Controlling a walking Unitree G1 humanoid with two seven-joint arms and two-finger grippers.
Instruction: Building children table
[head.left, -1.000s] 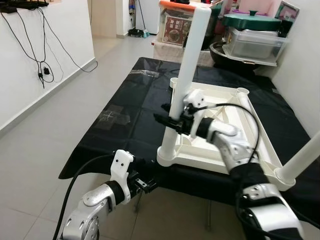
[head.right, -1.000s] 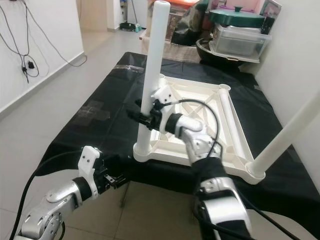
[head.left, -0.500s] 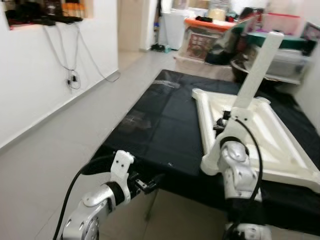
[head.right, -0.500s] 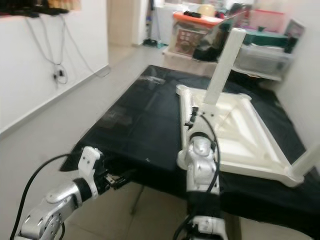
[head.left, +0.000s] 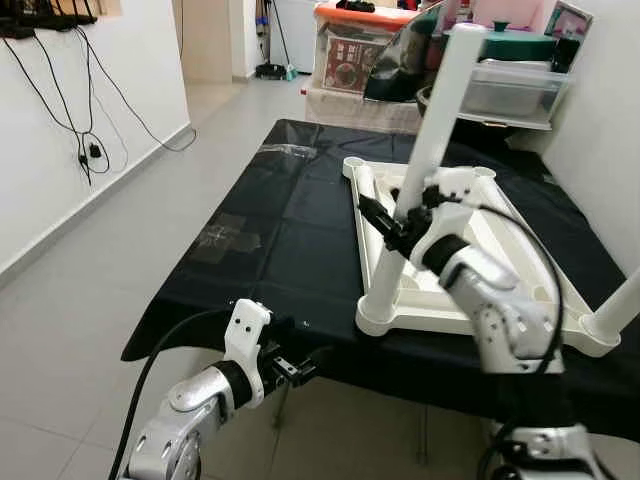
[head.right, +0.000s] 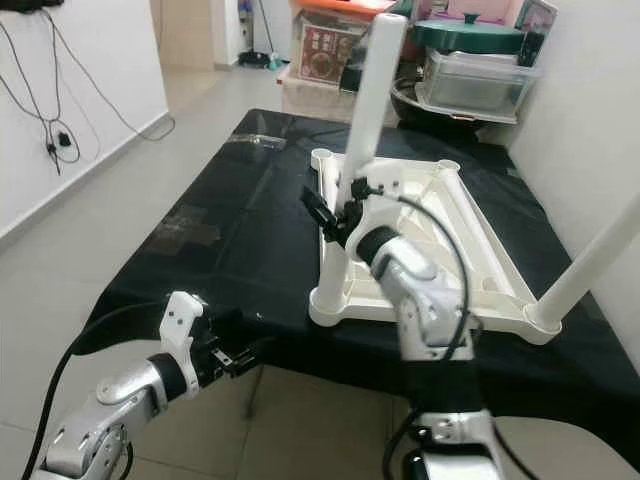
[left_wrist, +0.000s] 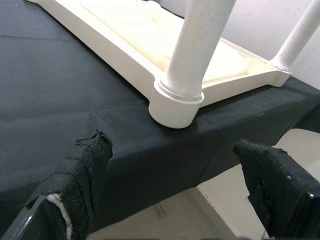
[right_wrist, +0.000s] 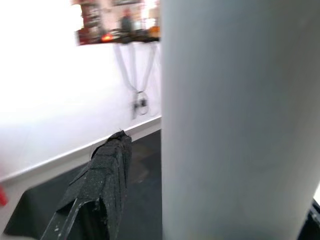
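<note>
gripping one of two upright legs (head.left: 428, 165): right gripper (head.left: 393, 225); tabletop (head.left: 455, 300) inverted.

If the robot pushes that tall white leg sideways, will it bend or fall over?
The leg looks like stiff plastic tube, so it probably won't bend. It stands in the upturned table's corner socket, with the right gripper around it, so tipping seems unlikely.

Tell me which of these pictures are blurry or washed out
Both eye views are sharp and evenly lit. Left wrist view is clear on the table leg, with the fingers soft. Right wrist view is blurry, its wall blown out white.
</note>
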